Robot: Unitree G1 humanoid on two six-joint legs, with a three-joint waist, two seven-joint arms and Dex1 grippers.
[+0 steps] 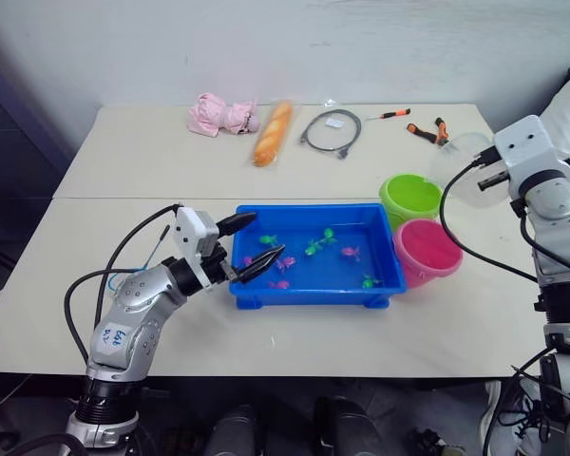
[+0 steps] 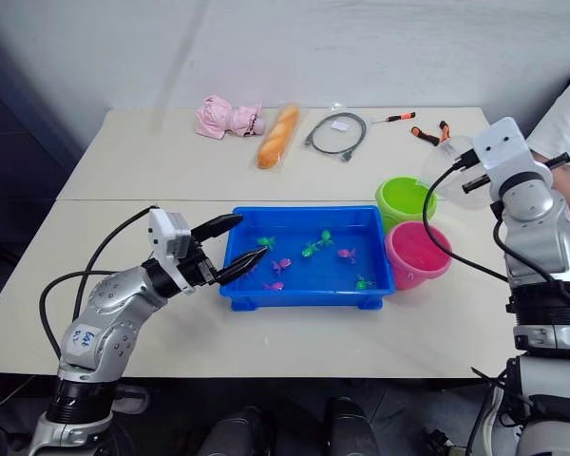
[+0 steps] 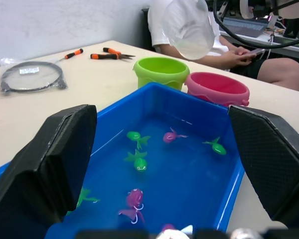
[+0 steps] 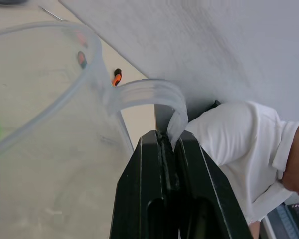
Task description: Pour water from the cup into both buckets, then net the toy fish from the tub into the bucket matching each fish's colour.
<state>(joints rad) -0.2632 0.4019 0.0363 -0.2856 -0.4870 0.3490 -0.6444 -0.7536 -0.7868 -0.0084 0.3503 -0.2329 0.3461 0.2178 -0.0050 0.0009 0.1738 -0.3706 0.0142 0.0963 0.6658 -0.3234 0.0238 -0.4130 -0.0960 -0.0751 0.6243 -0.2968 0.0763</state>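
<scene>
The blue tub [image 1: 309,295] sits mid-table with water and several toy fish, pink ones [image 1: 285,262] and green ones [image 1: 315,245]. My left gripper [image 1: 252,245] hovers open at the tub's left end, nothing between its fingers. The lime green bucket [image 1: 410,198] and the pink bucket [image 1: 427,249] stand at the tub's right end. My right gripper [image 4: 168,144] is shut on the handle of the clear cup [image 1: 461,169], which is held tilted in the air just right of and above the green bucket. The net [image 1: 160,245] lies on the table behind my left arm, mostly hidden.
Along the table's far side lie a pink plush toy [image 1: 223,116], a bread loaf [image 1: 273,133], a coiled cable [image 1: 331,130], an orange-handled screwdriver [image 1: 391,114] and pliers [image 1: 427,131]. A person in a white shirt [image 3: 229,45] sits beyond the right end.
</scene>
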